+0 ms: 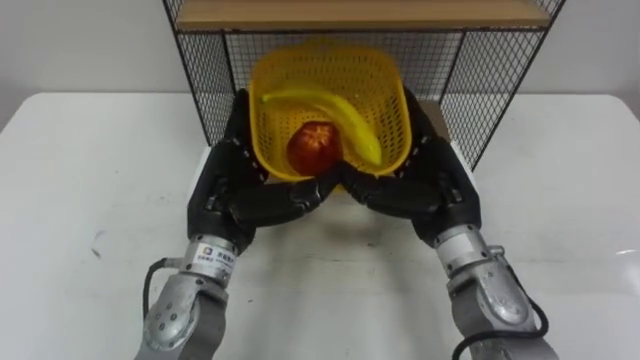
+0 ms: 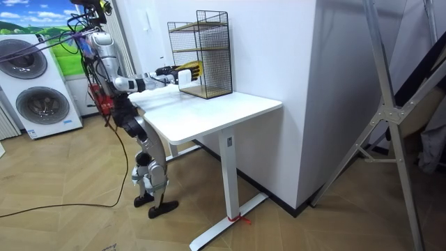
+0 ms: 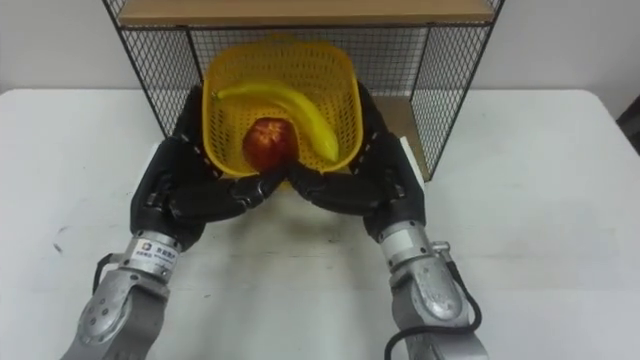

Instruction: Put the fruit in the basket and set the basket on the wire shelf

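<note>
Tabletop (image 1: pixel 90 170) centre: left robot hand (image 1: pixel 235 185) and right robot hand (image 1: pixel 425 180) hold the basket (image 1: pixel 388 95) by its sides, seemingly light and bendy; side support suits it.

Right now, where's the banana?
Centre of the eye views: the banana lies in the yellow basket, behind the apple; the left hand and right hand cup it at the wire shelf.

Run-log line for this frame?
yellow plastic basket: holds red apple, yellow banana | left hand, right hand: gripping basket sides | location: front of black wire shelf, over white table
</note>
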